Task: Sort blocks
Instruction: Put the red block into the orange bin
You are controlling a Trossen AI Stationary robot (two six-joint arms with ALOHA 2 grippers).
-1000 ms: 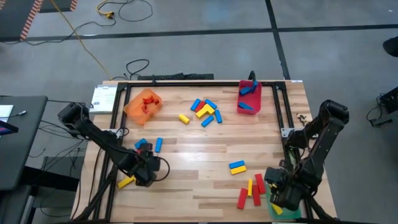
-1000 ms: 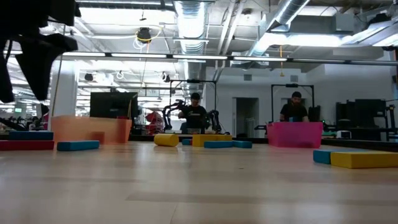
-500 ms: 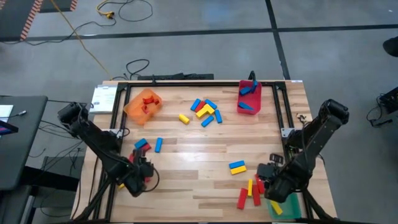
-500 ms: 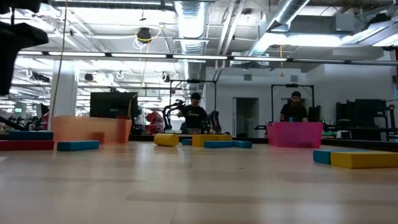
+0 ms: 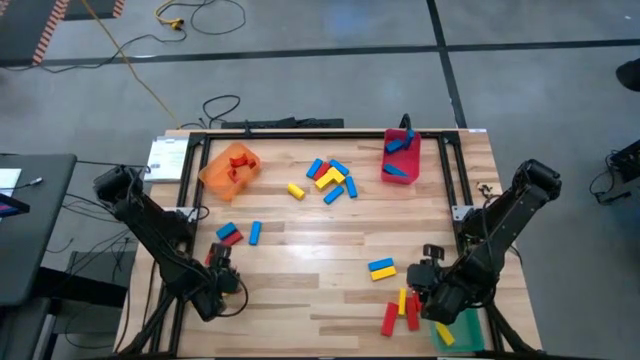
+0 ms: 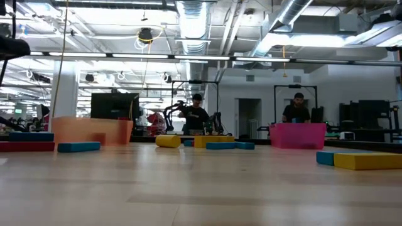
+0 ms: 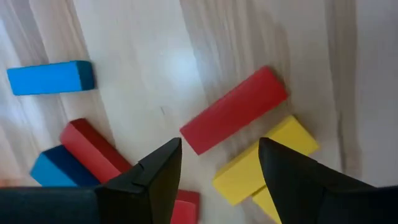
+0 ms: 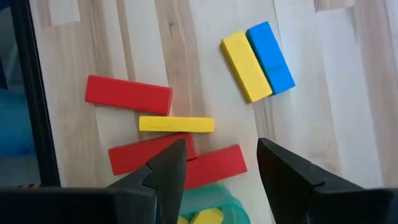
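We see a big room with grey floor (image 5: 320,90) around the wooden table (image 5: 300,250), and cables (image 5: 200,20) lie on the floor behind it. In the low view the room has bright ceiling lights, pipes and monitors, and 2 persons (image 6: 196,113) stand far behind the table at other workstations.

On the table there are 3 containers. The orange bin (image 5: 230,168) stands near the far left corner, and some red pieces lie inside it. The red bin (image 5: 400,158) stands near the far right corner, with blue blocks inside. The green bin (image 5: 458,332) is at the near right edge, partly under the right arm, and we see a yellow block in it.

The blocks (image 5: 328,178) lie mostly loose on the wood. 1 mixed group of blue, yellow and red is in the far middle, between the orange and red bins. 1 small group of blue and red (image 5: 238,233) is at the left side. 1 yellow and blue pair (image 5: 381,268) lies side by side at the right, and red and yellow bars (image 5: 400,310) lie near it, just beside the green bin.

The left gripper (image 5: 216,270) is at the near left part of the table, above red, yellow and blue blocks, and its fingers (image 7: 155,177) are apart and hold nothing. The right gripper (image 5: 428,272) is above the red and yellow bars, its fingers (image 8: 165,171) are also apart and empty.
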